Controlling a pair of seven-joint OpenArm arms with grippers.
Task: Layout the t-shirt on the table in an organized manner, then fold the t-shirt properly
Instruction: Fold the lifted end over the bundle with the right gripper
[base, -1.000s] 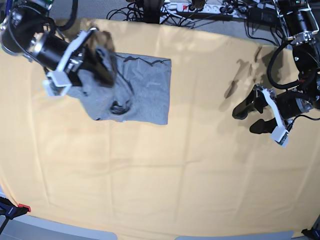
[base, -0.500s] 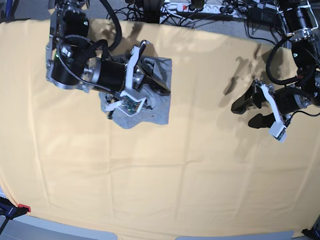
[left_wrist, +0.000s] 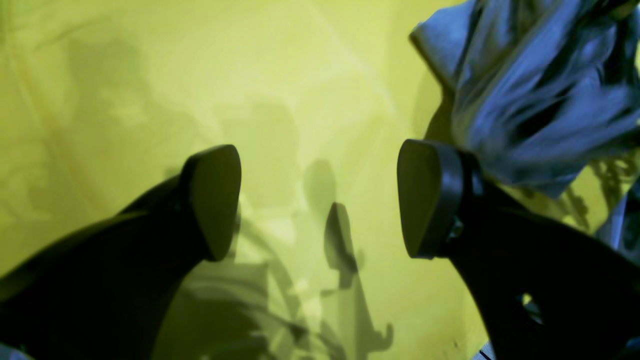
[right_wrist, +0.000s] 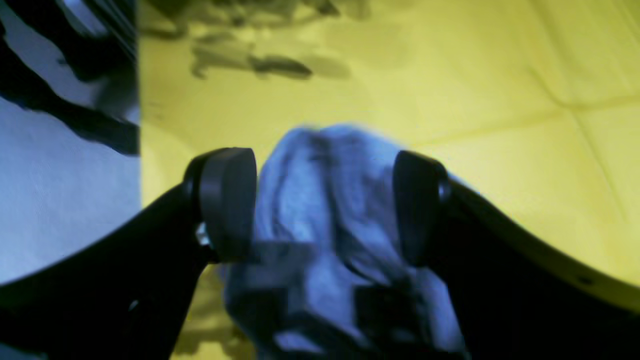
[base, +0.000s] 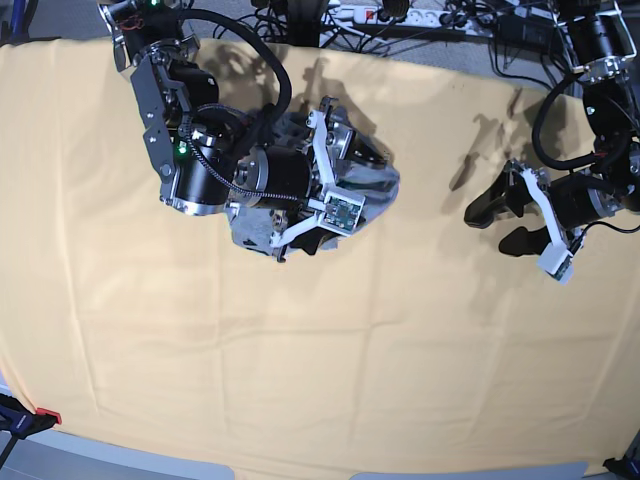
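The heather-grey cotton t-shirt (base: 375, 185) is bunched in a heap on the pale yellow-orange cloth-covered table (base: 330, 350), far side, left of centre in base view, mostly hidden under the right arm. The right gripper (right_wrist: 322, 200) is seen w/ fingers apart, straddling the heap, prob. for a fresh grip. The left gripper (left_wrist: 320, 200) is held spread wide, well apart from the shirt, nothing between the pads, apparently parked.

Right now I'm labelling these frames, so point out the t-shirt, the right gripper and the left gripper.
t-shirt (right_wrist: 325, 200): right wrist view, bunched grey fabric between the fingers.
right gripper (right_wrist: 324, 205): right wrist view, gap midway between its fingertips.
left gripper (left_wrist: 320, 200): left wrist view, gap midway between its fingertips.
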